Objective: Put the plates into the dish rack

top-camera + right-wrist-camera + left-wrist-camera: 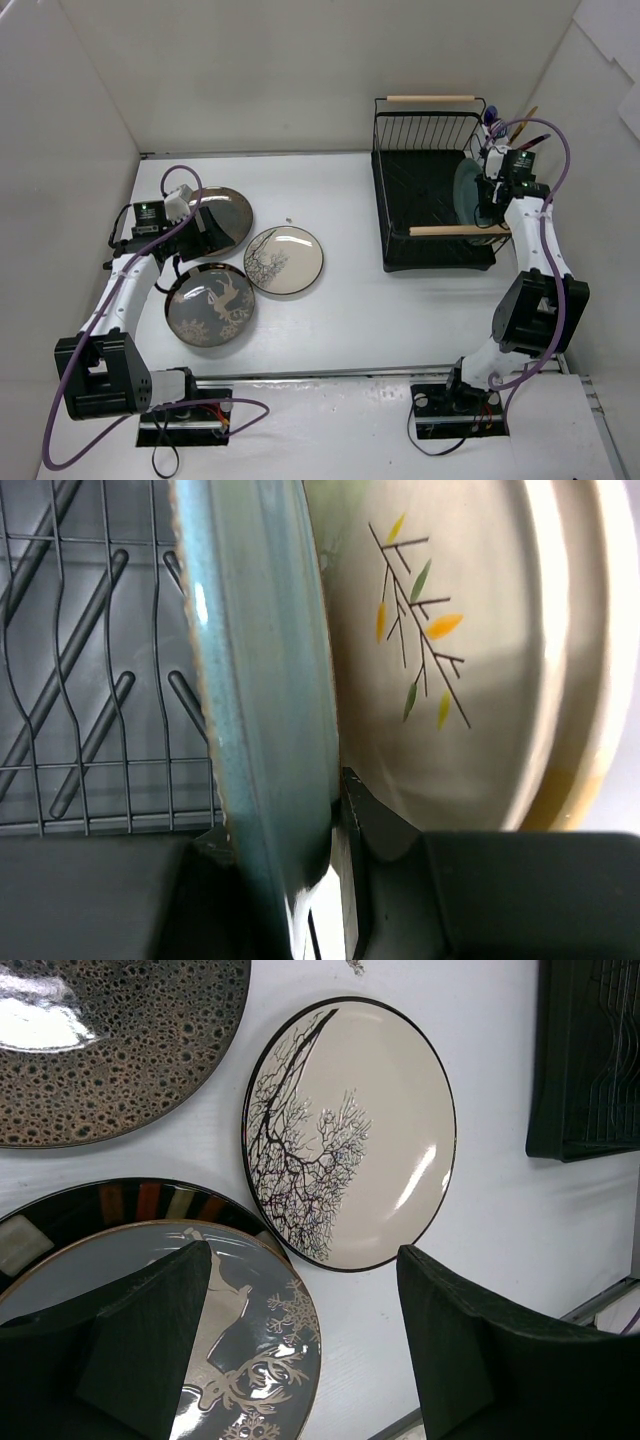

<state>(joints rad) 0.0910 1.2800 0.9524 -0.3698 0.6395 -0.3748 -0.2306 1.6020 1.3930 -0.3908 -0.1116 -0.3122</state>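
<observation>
Three plates lie flat on the table at the left: a brown-bronze one (222,213) (90,1040), a beige dark-rimmed one with a tree pattern (284,260) (350,1130), and a dark grey one with a deer (210,305) (250,1350). The grey plate rests on another dark-rimmed plate (90,1210). My left gripper (200,232) (305,1255) hovers open above them, holding nothing. In the dish rack (378,190) (80,680), my right gripper (487,205) (282,825) is shut on the rim of an upright teal plate (467,190) (260,680). A cream leaf-motif plate (450,650) stands just behind it.
The rack has two wooden rod handles (430,99) and a utensil cup (495,125) at its far right corner. White walls close in the table on three sides. A corner of the rack (585,1060) shows in the left wrist view.
</observation>
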